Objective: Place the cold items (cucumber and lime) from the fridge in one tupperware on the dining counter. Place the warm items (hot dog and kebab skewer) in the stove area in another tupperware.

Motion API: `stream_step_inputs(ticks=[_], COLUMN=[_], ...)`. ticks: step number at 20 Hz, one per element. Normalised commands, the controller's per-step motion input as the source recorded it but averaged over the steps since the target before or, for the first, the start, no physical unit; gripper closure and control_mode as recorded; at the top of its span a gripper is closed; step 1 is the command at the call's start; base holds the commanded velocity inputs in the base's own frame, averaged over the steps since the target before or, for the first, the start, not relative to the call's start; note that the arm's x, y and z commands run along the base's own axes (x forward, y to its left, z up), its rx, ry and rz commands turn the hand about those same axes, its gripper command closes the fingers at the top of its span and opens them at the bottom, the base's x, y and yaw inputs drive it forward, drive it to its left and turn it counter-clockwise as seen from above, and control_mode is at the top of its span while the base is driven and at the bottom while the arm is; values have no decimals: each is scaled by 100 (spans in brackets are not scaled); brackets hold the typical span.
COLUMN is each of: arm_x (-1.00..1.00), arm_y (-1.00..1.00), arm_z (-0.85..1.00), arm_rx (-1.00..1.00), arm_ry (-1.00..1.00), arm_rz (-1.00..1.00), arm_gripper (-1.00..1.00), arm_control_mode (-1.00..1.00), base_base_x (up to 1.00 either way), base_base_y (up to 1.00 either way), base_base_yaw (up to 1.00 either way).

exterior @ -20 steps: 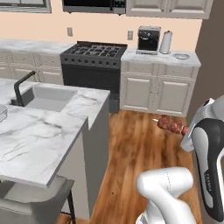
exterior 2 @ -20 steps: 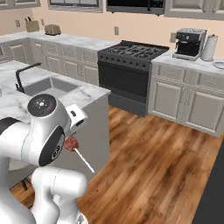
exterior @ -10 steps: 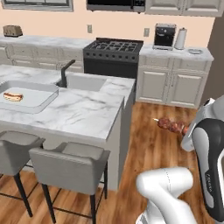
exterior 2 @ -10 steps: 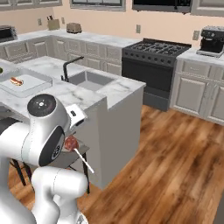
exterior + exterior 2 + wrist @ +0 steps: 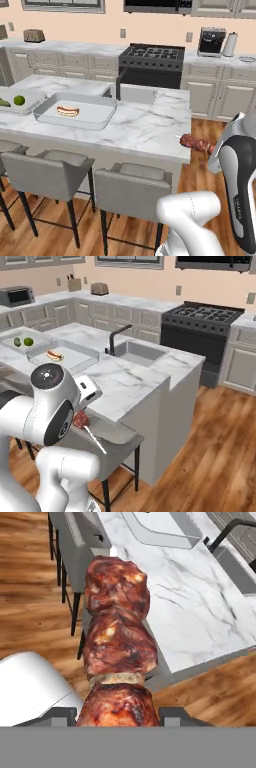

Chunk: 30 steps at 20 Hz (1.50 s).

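Note:
My gripper (image 5: 118, 714) is shut on the kebab skewer (image 5: 117, 642), whose reddish-brown meat chunks stick out ahead of it. The kebab skewer (image 5: 196, 144) hangs just off the near right corner of the dining counter (image 5: 145, 131). Further left on the counter a tupperware (image 5: 101, 119) holds the hot dog (image 5: 67, 110). A second tupperware (image 5: 31, 95) beyond it holds the lime (image 5: 19, 100) and the cucumber (image 5: 4, 103). From the right, the kebab skewer (image 5: 80, 418) shows below my hand, with the hot dog (image 5: 54, 356) and lime (image 5: 28, 341) beyond. The fridge is out of view.
Grey stools (image 5: 56, 170) stand along the counter's near side. A sink with a black faucet (image 5: 118, 85) is set in the counter's far part. The black stove (image 5: 152, 54) stands against the back wall, with wooden floor (image 5: 210, 456) between.
The whole picture has shifted as the base drove: the counter's tupperwares and stools have come into view. The kebab skewer stays in my shut gripper.

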Motion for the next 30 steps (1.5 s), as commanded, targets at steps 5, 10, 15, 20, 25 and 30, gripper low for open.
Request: stream_step_inputs(ticks=[5, 10, 15, 20, 25, 30], arm_x=[0, 0, 0, 0, 0, 0], arm_y=[0, 0, 0, 0, 0, 0], arm_z=[0, 0, 0, 0, 0, 0], arm_rx=[0, 0, 0, 0, 0, 0], arm_ry=[0, 0, 0, 0, 0, 0], arm_rz=[0, 0, 0, 0, 0, 0], arm_gripper=[100, 100, 100, 100, 100, 100], arm_control_mode=[100, 100, 100, 100, 100, 100], base_base_x=[52, 49, 55, 17, 15, 57], base_base_y=[100, 97, 97, 100, 100, 94], base_base_yaw=[-5, -21, -37, -23, -24, -29])
